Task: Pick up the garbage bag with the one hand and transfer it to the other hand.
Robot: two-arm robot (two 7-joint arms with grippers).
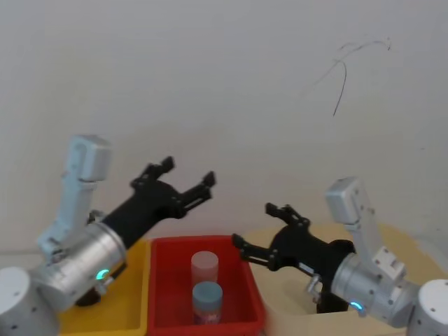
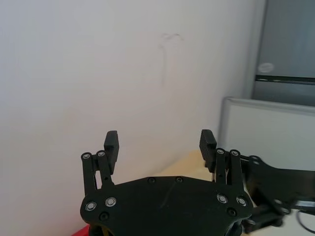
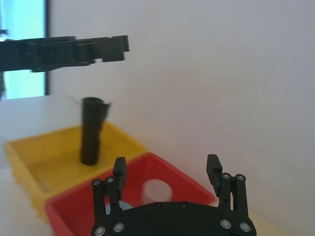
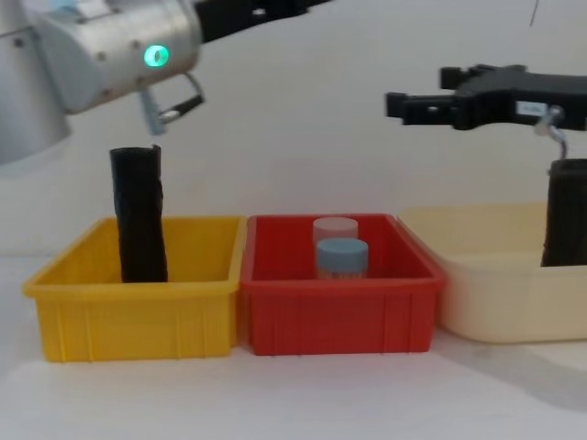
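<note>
Against white wall (image 1: 210,70), left claw (image 1: 187,172) and right claw (image 1: 255,225) hover spread wide, holding nothing.

Three bins are lined up: yellow bin (image 4: 138,316), red bin (image 4: 335,316), cream bin (image 4: 495,302). Two black rolls are counted: a ragged-topped roll (image 4: 139,220) left of the red bin, the garbage bag (image 4: 566,215) right of it. Two jars are held inside it: a pale jar (image 4: 335,226), a blue-lidded jar (image 4: 342,259).

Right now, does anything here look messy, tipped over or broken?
Nothing is spilled or tipped. The one oddity is the slim black roll standing in the yellow bin: its top edge is ragged and flared. The left gripper and right gripper hover open, holding nothing.
</note>
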